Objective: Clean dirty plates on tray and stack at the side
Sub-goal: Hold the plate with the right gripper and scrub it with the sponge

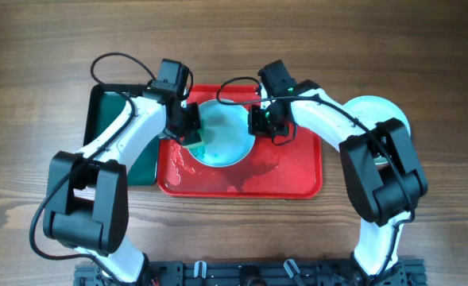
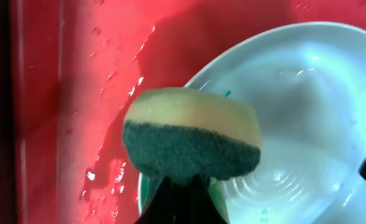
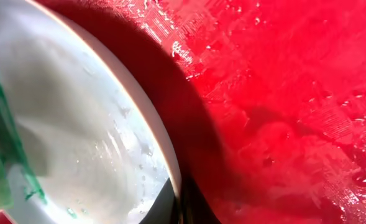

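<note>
A pale aqua plate sits on the wet red tray, tilted up at its right side. My right gripper is shut on the plate's right rim. My left gripper is shut on a yellow-and-green sponge at the plate's left edge. The plate is wet, and a green smear shows on it in the right wrist view. Another pale plate lies on the table at the right, partly under my right arm. The third plate is out of view.
A narrow dark green tray lies left of the red tray, under my left arm. Water pools on the red tray's front part. The wooden table surrounds both trays.
</note>
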You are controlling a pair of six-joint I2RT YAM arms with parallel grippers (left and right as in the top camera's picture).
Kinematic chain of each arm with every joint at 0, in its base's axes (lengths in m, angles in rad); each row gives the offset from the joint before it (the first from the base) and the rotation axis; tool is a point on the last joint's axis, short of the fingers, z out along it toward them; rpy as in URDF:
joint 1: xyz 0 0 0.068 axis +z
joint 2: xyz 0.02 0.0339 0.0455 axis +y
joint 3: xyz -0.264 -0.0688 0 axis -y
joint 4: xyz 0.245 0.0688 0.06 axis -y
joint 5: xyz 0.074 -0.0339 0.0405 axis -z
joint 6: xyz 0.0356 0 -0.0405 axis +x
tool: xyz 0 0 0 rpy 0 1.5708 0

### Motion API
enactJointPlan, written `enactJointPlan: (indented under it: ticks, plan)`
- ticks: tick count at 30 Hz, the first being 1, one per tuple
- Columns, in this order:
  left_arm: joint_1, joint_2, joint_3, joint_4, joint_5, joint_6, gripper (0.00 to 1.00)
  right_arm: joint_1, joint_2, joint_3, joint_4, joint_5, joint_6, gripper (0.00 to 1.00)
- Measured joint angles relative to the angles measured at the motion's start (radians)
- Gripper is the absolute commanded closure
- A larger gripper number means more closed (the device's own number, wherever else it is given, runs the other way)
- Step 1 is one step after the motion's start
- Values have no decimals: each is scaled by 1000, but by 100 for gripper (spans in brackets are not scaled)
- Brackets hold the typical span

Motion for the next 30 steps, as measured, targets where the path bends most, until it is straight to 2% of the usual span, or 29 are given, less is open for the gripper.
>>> enactJointPlan:
  ticks: [10,12,15,17,19,22,26,30]
  plan:
    - [-76,58,-46,171,-55,50,96,21,0,11,2,69,-3,96]
    - [-74,65,-44,190,28,90,96,21,0,11,2,71,-3,96]
    - [-74,91,-44,221,275,168,96,21,0,11,2,72,-3,96]
    - [-74,105,-46,219,369,190,96,21,0,11,2,73,-4,96]
    - [-68,106,-46,195,378,189,96,21,0,11,3,71,-5,96]
    - [-63,100,-34,120,300,126,96,35,0,11,10,55,-11,96]
    - [-74,55,-28,30,29,-13,96,47,2,11,14,43,-11,96]
    - [-91,46,-29,26,-167,-66,96,47,2,11,14,43,-11,96]
